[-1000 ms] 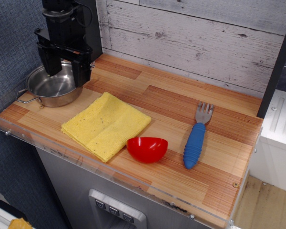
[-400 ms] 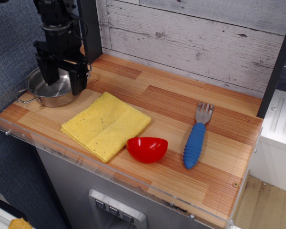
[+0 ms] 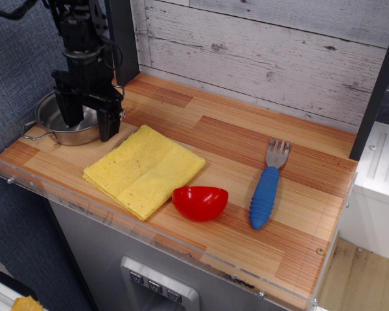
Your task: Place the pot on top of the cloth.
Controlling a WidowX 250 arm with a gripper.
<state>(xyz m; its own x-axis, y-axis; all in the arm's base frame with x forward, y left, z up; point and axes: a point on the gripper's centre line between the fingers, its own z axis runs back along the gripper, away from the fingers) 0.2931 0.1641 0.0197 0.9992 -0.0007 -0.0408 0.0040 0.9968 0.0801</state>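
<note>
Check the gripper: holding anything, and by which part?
Holding nothing. The gripper straddles the pot near rim, jaws apart; contact isn't visible.

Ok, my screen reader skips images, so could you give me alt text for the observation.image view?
A black robot hand reaches down over a steel pot at the left end of a wooden counter. A yellow cloth lies beside the pot, then a red bowl and a blue-handled fork to the right.
</note>
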